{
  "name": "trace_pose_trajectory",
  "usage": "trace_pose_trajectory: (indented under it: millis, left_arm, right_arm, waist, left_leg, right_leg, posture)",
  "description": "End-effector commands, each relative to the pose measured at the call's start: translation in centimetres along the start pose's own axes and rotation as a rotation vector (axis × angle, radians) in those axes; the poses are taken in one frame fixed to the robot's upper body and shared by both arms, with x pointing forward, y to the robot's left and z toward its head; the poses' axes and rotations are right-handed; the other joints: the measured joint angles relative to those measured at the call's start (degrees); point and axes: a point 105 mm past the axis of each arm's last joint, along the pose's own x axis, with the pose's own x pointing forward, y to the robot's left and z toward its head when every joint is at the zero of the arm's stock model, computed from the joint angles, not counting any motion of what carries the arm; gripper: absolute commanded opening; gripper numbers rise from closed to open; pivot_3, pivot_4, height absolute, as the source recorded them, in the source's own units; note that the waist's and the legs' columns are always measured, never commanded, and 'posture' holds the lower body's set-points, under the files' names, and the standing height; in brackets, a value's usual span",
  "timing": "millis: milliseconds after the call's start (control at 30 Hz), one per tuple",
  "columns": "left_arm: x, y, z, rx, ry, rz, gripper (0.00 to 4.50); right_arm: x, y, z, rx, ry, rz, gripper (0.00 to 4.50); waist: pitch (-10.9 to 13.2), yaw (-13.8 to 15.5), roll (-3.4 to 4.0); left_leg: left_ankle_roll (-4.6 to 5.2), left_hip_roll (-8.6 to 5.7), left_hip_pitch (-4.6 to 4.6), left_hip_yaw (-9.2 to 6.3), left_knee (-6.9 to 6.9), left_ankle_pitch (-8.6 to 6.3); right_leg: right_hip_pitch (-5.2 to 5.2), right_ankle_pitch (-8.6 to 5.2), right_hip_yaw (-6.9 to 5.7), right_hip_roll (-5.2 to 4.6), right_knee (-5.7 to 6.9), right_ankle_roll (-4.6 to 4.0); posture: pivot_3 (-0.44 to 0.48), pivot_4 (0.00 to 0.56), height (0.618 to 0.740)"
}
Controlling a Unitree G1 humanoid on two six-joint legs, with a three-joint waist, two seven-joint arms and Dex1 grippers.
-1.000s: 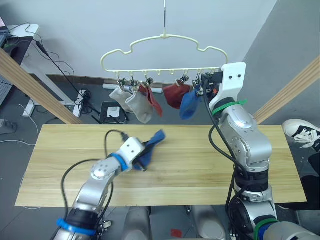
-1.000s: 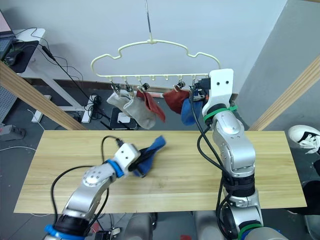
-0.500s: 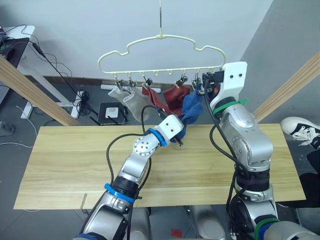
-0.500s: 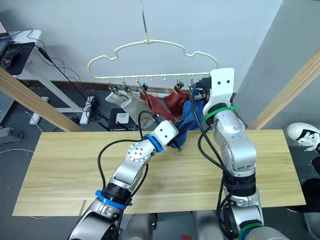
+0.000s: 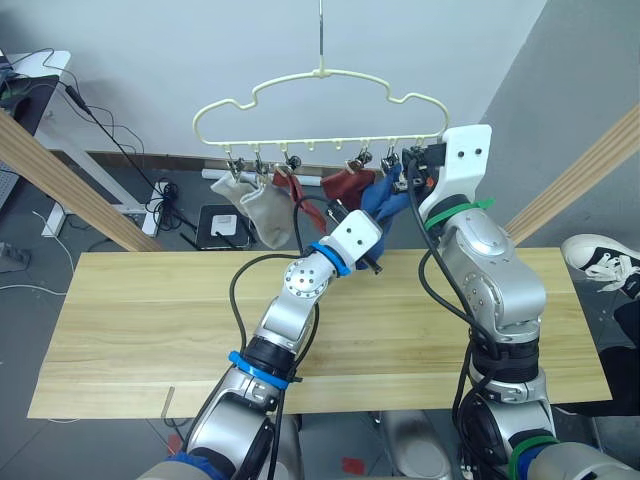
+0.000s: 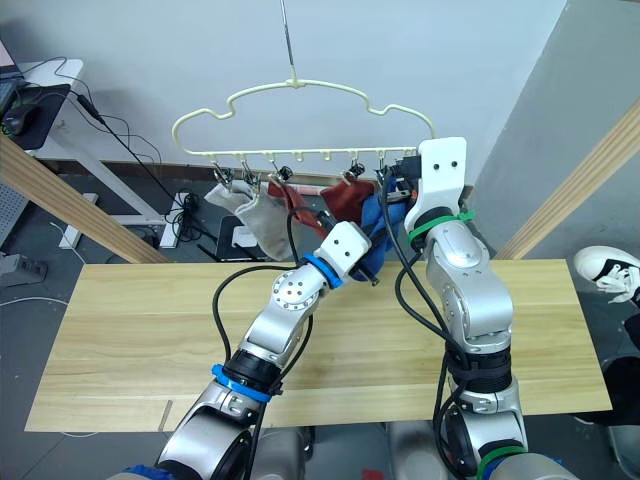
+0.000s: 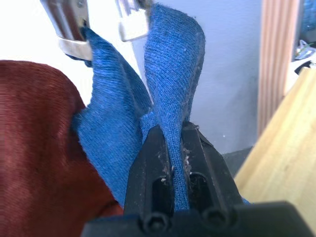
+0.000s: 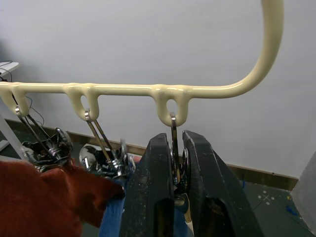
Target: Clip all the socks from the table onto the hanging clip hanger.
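Clearance: crowded under right end of clip hanger (image 5: 320,105)

Table (image 5: 150,310) top bare, open for passage. At the end clip (image 8: 175,163), hung blue sock (image 7: 106,143), red sock (image 7: 34,148) and both grippers (image 7: 175,148) (image 8: 174,170) crowd approach.

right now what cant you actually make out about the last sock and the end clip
- Right wrist view: the end clip's mouth is hidden behind the right gripper's fingers.
- Left wrist view: the held blue sock's lower part is hidden behind the gripper.
- Head views: the right gripper hides where sock meets clip.
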Motion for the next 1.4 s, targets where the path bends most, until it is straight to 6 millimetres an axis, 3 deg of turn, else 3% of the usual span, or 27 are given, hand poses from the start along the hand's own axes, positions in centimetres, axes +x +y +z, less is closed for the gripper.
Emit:
trace_pose_trajectory:
  millis: [33,400,1033,1400]
  left_arm:
    - [0.5,-0.3,1.1,-0.037,-0.032,-0.006,0.0]
    - [0.9,0.3,1.4,-0.16,-0.018,0.024,0.0]
    - [1.0,-0.3,3.6,-0.2,-0.088,-0.011,0.0]
    - [1.2,-0.8,3.6,-0.213,-0.087,-0.021,0.0]
  right_arm:
    - [-0.4,0.2,1.7,-0.003,-0.065,0.01,0.05]
    - [-0.4,0.3,1.6,-0.002,-0.061,0.011,0.05]
    - [-0.4,0.5,1.3,0.006,-0.053,0.02,0.05]
    - [-0.5,-0.2,1.7,0.012,-0.071,-0.019,3.79]
  waist:
    - [0.0,0.0,0.0]
    - [0.0,0.0,0.0]
    - [0.0,0.0,0.0]
    - [0.0,0.0,0.0]
  left_leg:
    - [0.0,0.0,0.0,0.0,0.0,0.0]
    - [0.0,0.0,0.0,0.0,0.0,0.0]
    - [0.0,0.0,0.0,0.0,0.0,0.0]
    - [0.0,0.0,0.0,0.0,0.0,0.0]
  right_leg:
    - [0.0,0.0,0.0,0.0,0.0,0.0]
    - [0.0,0.0,0.0,0.01,0.01,0.0]
    - [0.0,0.0,0.0,0.0,0.0,0.0]
    - [0.0,0.0,0.0,0.0,0.0,0.0]
  posture:
    - [-0.153,0.311,0.74]
    - [-0.153,0.311,0.74]
    - [-0.143,0.308,0.74]
    - [-0.148,0.306,0.74]
